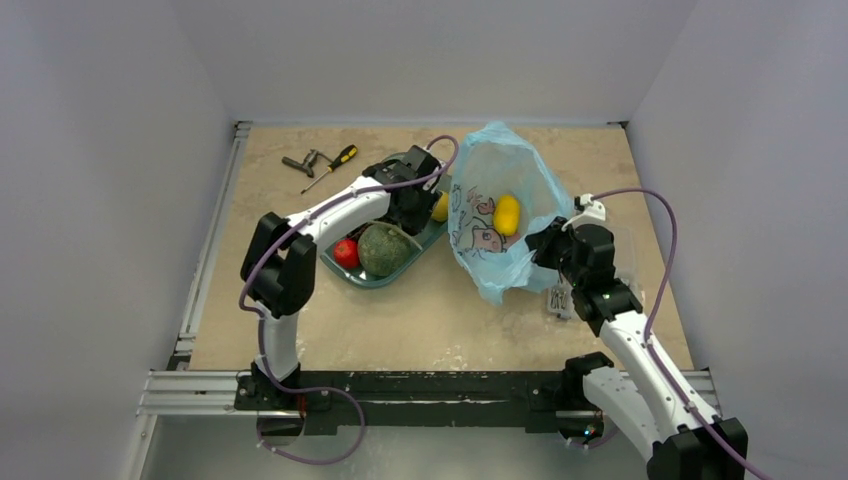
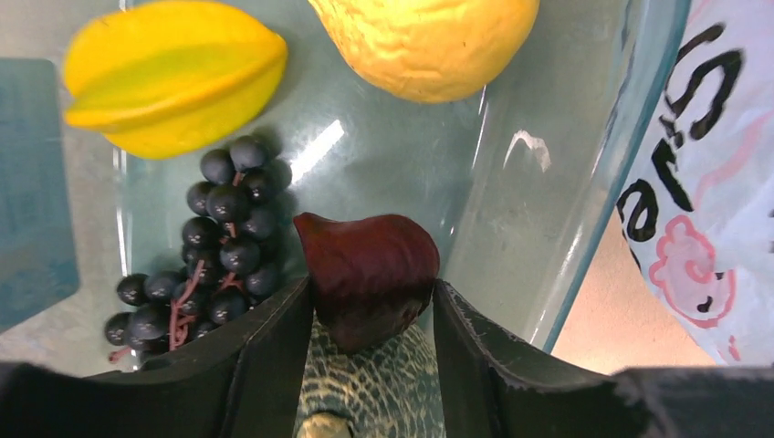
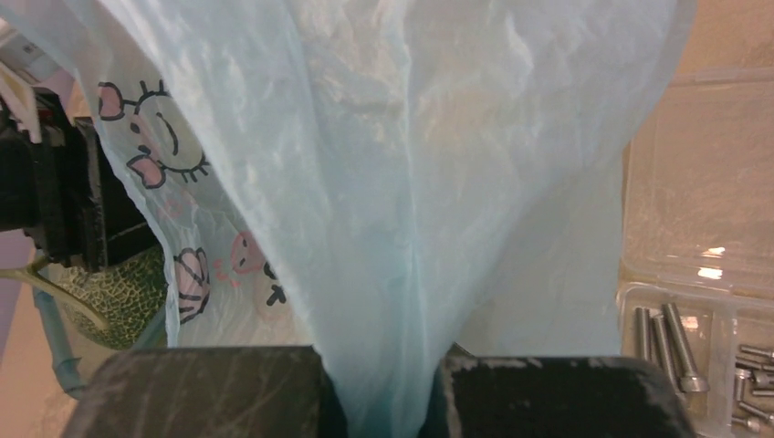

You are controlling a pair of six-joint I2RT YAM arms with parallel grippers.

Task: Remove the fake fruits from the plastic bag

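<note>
The light-blue plastic bag (image 1: 497, 165) stands open at mid-table with the yellow mango-like fruit (image 1: 507, 214) inside. My right gripper (image 1: 547, 246) is shut on the bag's near edge, and bunched film (image 3: 411, 182) runs between its jaws (image 3: 383, 365). The big dull-green rough-skinned fruit (image 1: 385, 250) lies in the teal tray (image 1: 367, 279), left of the bag. My left gripper (image 1: 412, 205) hangs over the tray's far part. In the left wrist view its jaws (image 2: 372, 287) open around a dark red fruit (image 2: 370, 260), with the green fruit's netted skin (image 2: 365, 392) just below.
The tray (image 2: 593, 210) also holds a star fruit (image 2: 173, 78), black grapes (image 2: 219, 237), a yellow pear (image 2: 429, 41) and a red round fruit (image 1: 346, 252). A clear box of bolts (image 3: 703, 274) sits right of the bag. A screwdriver (image 1: 335, 162) and a tool (image 1: 303, 162) lie far left.
</note>
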